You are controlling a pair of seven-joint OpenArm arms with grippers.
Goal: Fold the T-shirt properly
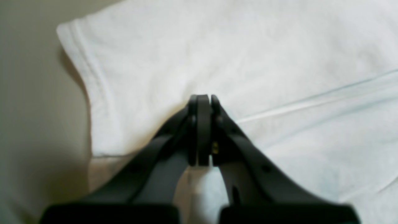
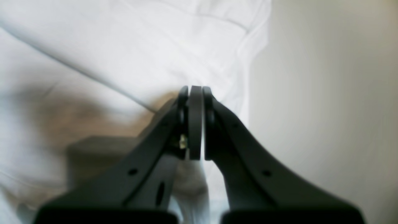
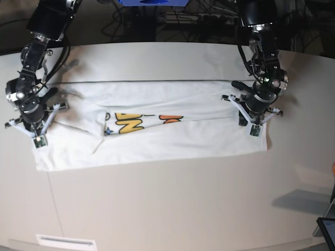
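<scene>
We are working both ends of the T-shirt (image 3: 157, 141).
Left fingers (image 1: 203, 102) and right fingers (image 2: 195, 93) are pressing closed, shirt cloth lying beneath both on the worktop (image 3: 172, 209).

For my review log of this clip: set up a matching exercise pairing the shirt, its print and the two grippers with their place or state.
Things:
1. large white cotton T-shirt
2. yellow and orange print
3. left gripper
4. right gripper

Places or states:
A. shut, at the cloth's end on the base view's left
B. partly covered by a folded flap
C. spread lengthwise across the pale table
D. shut, at the cloth's end on the base view's right

Pairs: 1-C, 2-B, 3-A, 4-D
</scene>
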